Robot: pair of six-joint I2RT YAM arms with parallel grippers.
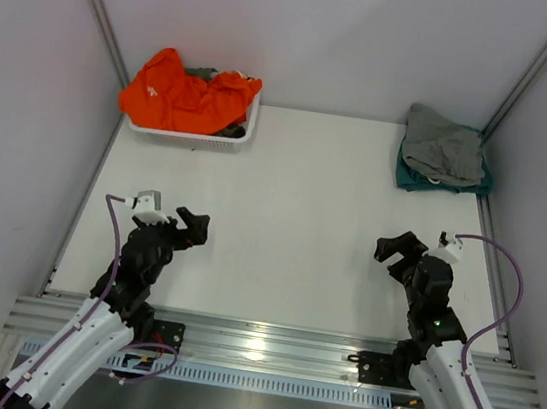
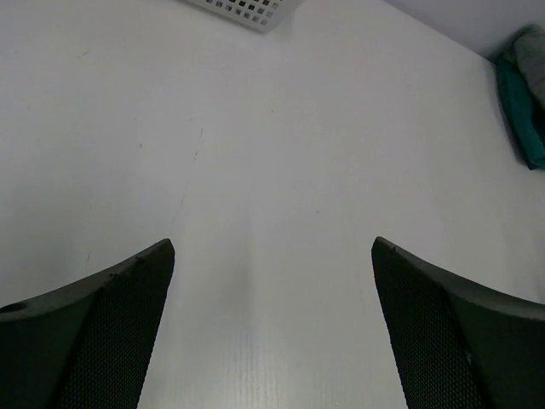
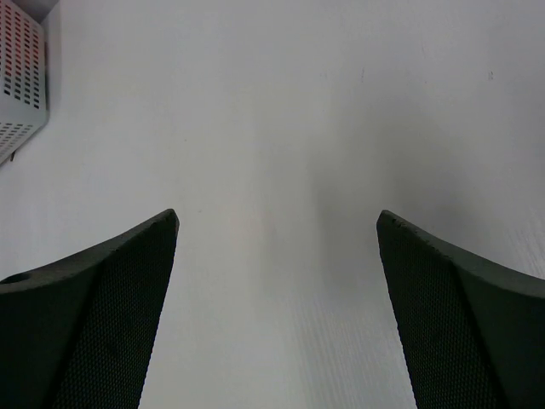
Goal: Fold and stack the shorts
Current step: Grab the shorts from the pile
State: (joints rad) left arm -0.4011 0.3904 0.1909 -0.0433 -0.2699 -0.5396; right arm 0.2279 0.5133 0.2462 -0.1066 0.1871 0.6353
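The bright orange shorts (image 1: 182,92) lie crumpled on top of a white basket (image 1: 234,137) at the far left of the table, with a small white logo showing. My left gripper (image 1: 190,225) is open and empty above the bare table near the front left, far from the shorts. My right gripper (image 1: 396,249) is open and empty near the front right. Both wrist views show wide-open black fingers (image 2: 111,332) (image 3: 102,315) over the white table.
A grey garment (image 1: 444,146) lies on a teal one (image 1: 413,178) at the far right corner; the teal one shows in the left wrist view (image 2: 518,102). A dark olive garment (image 1: 225,130) peeks from under the shorts. The basket corner shows in both wrist views (image 2: 243,10) (image 3: 21,72). Walls enclose the table.
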